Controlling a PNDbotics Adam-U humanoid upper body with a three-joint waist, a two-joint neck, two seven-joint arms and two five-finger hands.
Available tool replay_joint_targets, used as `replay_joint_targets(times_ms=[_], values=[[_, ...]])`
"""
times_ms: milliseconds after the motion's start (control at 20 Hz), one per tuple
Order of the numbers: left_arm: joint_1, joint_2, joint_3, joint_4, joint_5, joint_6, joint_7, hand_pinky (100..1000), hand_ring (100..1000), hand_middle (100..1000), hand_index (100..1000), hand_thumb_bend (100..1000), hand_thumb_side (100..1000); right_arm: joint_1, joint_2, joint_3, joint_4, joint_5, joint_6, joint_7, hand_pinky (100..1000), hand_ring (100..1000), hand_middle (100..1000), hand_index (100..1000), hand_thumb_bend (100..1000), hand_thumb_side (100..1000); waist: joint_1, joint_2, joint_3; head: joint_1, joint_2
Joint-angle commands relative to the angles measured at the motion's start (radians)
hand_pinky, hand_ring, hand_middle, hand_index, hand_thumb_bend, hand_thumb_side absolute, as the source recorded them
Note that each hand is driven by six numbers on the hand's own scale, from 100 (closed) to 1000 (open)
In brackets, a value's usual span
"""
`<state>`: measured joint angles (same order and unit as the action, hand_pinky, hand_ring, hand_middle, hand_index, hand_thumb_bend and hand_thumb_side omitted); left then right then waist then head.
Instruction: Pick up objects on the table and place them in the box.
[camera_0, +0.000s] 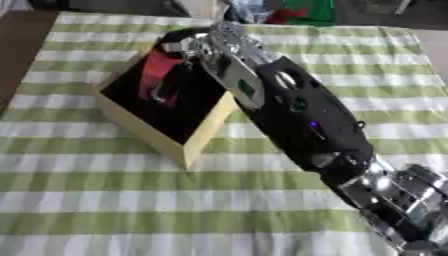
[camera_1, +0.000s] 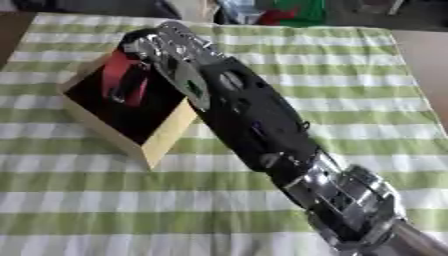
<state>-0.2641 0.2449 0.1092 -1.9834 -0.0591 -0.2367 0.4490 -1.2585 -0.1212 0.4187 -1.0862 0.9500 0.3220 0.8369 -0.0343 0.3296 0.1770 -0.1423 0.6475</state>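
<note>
The desk (camera_0: 105, 200), under a green and white striped cloth, carried a pale box (camera_0: 206, 132) with a dark inside. The right arm reached across it from the lower right, its right hand (camera_0: 197, 45) over the box's far corner. A red object (camera_0: 157, 67) was held up inside the box between that hand's closed fingers. Judging from this, the forearm crossing the box's rim might nudge or tip the box on withdrawal.
</note>
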Motion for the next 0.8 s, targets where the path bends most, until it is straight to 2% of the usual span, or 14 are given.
replay_joint_targets(times_ms=[50, 150, 300, 350, 450, 500, 550, 600, 700, 800], values=[[-0.004, 0.007, 0.006, -0.017, 0.000, 0.000, -0.001, 1000, 491, 443, 617, 255, 100, -0.027, -0.022, -0.009, -0.027, 0.017, -0.010, 0.017, 1000, 1000, 940, 1000, 283, 548, 0.009, -0.023, -0.002, 0.003, -0.003], [-0.003, 0.007, 0.006, -0.017, -0.001, 0.000, -0.001, 1000, 491, 443, 617, 256, 100, -0.026, -0.024, -0.007, -0.025, 0.025, -0.018, 0.022, 1000, 1000, 964, 1000, 273, 594, 0.010, -0.024, -0.003, 0.003, -0.002], [-0.003, 0.008, 0.007, -0.017, -0.003, 0.000, 0.000, 1000, 492, 443, 617, 259, 100, -0.024, -0.027, -0.008, -0.022, 0.028, -0.025, 0.020, 1000, 1000, 967, 1000, 293, 452, 0.011, -0.026, -0.004, 0.004, -0.001], [-0.002, 0.008, 0.007, -0.017, -0.003, 0.000, 0.000, 1000, 492, 443, 617, 259, 100, -0.023, -0.027, -0.008, -0.020, 0.025, -0.026, 0.021, 1000, 1000, 967, 1000, 293, 452, 0.011, -0.027, -0.004, 0.005, 0.000], [-0.002, 0.008, 0.008, -0.017, -0.004, 0.000, 0.000, 1000, 492, 443, 617, 257, 100, -0.021, -0.024, -0.015, -0.016, 0.007, -0.022, 0.025, 1000, 1000, 961, 1000, 197, 117, 0.011, -0.028, -0.005, 0.006, 0.000], [-0.003, 0.008, 0.008, -0.017, -0.005, 0.000, 0.000, 1000, 492, 443, 617, 259, 100, -0.020, -0.023, -0.018, -0.015, -0.005, -0.017, 0.028, 1000, 1000, 958, 1000, 167, 100, 0.011, -0.028, -0.006, 0.006, 0.000], [-0.003, 0.008, 0.008, -0.017, -0.006, 0.000, 0.000, 1000, 492, 443, 617, 260, 100, -0.019, -0.021, -0.019, -0.015, -0.020, -0.013, 0.034, 1000, 1000, 955, 1000, 193, 100, 0.011, -0.029, -0.006, 0.007, -0.001], [-0.003, 0.008, 0.009, -0.017, -0.006, 0.000, 0.001, 1000, 492, 443, 617, 261, 100, -0.019, -0.022, -0.018, -0.016, -0.034, -0.010, 0.037, 1000, 1000, 950, 1000, 139, 100, 0.012, -0.029, -0.007, 0.007, 0.000], [-0.002, 0.008, 0.009, -0.017, -0.008, 0.000, 0.001, 1000, 492, 443, 617, 258, 100, -0.019, -0.027, -0.011, -0.023, -0.059, -0.001, 0.036, 1000, 1000, 946, 1000, 102, 100, 0.012, -0.030, -0.007, 0.009, -0.001], [-0.002, 0.009, 0.010, -0.017, -0.009, 0.000, 0.001, 1000, 492, 443, 617, 256, 100, -0.020, -0.032, -0.008, -0.031, -0.073, 0.013, 0.022, 1000, 1000, 934, 1000, 100, 136, 0.012, -0.031, -0.008, 0.009, -0.001]])
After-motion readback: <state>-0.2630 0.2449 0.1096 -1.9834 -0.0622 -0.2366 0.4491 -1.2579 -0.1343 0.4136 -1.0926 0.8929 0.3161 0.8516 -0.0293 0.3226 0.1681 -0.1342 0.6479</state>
